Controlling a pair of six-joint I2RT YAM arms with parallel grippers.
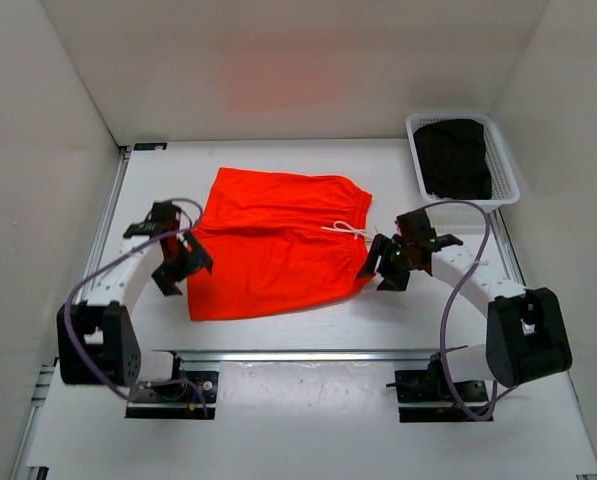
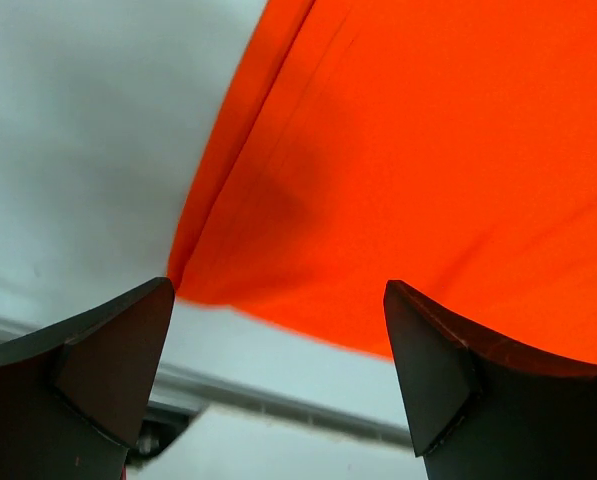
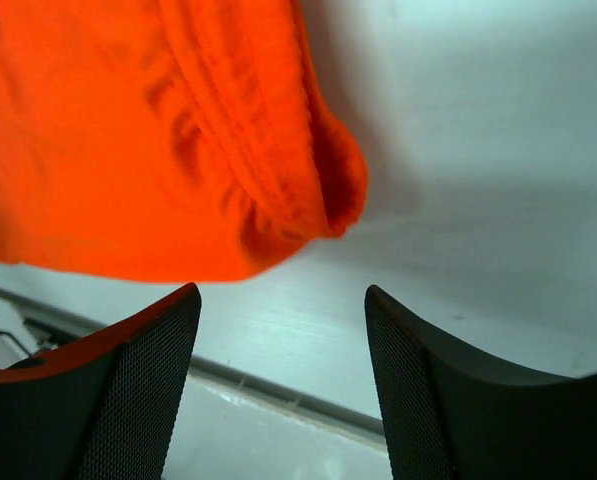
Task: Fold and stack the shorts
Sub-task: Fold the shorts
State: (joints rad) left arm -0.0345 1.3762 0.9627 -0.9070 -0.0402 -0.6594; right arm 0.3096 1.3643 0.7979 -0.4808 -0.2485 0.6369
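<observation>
Top external view: the shorts (image 1: 278, 245) lie spread out flat on the table (image 1: 268, 160), right between the two hands. The left gripper (image 1: 181, 263) sits at the leg end of the shorts. The right gripper (image 1: 383, 268) sits at the waist end, close to the white drawstring (image 1: 346, 230).

In the left wrist view, the fingers (image 2: 108, 360) are wide apart and hold nothing. One corner of the orange cloth lies just in front of them, near the left finger, and more cloth runs off to the right side.

In the right wrist view, the fingers (image 3: 118, 390) are wide apart too, with nothing in them. The bunched corner of the waistband lies just ahead, over the gap between them and a bit to the left. Bare table shows ahead on the right.

Far off past the right hand there is a white basket (image 1: 506, 165) with a black garment (image 1: 456, 158) in it.

I think the job is only at its start. The shorts look open and flat, with no fold that I can see. No hand has got hold of the cloth yet. What is left, I think, is to pinch the edges, fold the shorts over, and then put them on a stack. I cannot tell from here where the stack should go.
</observation>
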